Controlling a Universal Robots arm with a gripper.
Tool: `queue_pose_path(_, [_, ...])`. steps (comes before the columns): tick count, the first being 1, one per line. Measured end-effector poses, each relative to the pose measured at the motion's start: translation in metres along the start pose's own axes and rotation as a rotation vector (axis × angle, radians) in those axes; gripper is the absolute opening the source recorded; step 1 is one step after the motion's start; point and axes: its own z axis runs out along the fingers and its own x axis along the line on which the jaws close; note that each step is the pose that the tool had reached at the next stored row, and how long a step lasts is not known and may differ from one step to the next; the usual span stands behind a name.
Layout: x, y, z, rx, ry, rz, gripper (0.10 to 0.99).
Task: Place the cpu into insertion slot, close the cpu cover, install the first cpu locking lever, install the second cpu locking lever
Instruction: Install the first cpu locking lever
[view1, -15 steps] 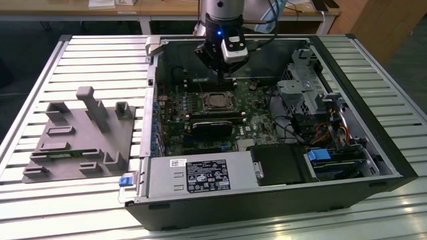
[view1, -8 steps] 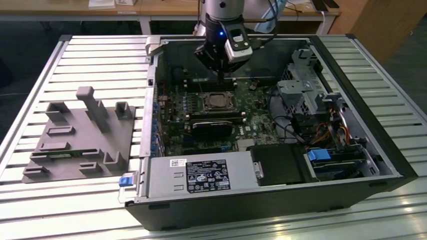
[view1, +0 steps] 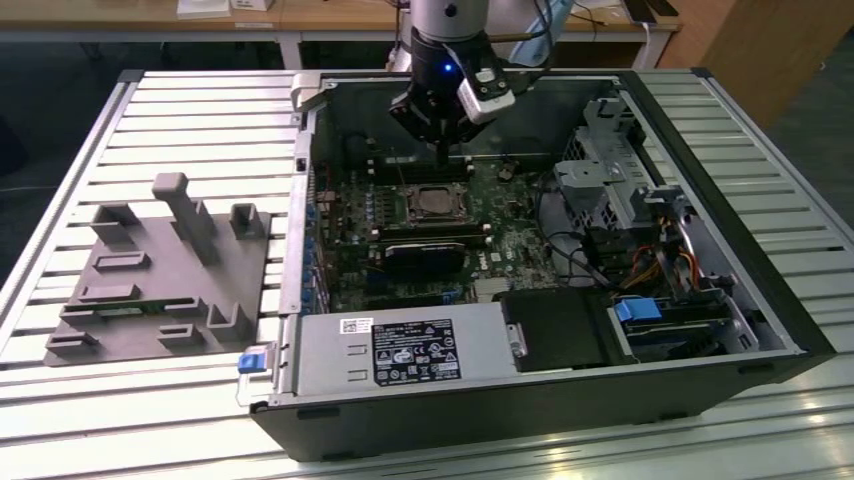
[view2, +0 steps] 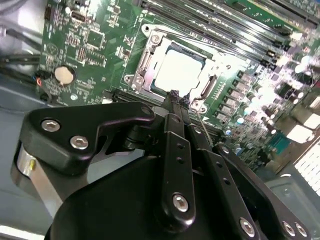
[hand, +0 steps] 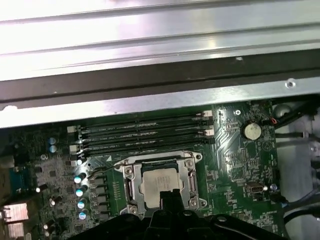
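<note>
The cpu lies flat in the insertion slot on the green board, and its pale metal top reflects the light. The cpu cover, a silver frame, lies down around it, so the chip shows through the square opening. A thin wire lever runs along one side of the socket. My gripper hangs inside the open computer case, just above the socket's far edge. Its two black fingers are pressed together at the tips with nothing between them.
Long black memory slots run beside the socket, and a coin cell sits on the board. A black rectangular block lies in front of the socket. The case holds a power supply and drive cage. A grey parts fixture stands at the exterior view's left.
</note>
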Motion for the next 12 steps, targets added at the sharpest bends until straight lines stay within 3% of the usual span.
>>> queue_pose_path(7, [0.0028, -0.0004, 0.0006, -0.009, 0.0010, -0.033, 0.106])
queue_pose_path(9, [0.0034, -0.0004, 0.0009, -0.021, 0.0021, -0.033, 0.106])
queue_pose_path(11, [0.0035, -0.0004, 0.0011, -0.041, 0.0044, -0.031, 0.106])
queue_pose_path(12, [0.0035, -0.0004, 0.0012, -0.043, 0.0047, -0.031, 0.106])
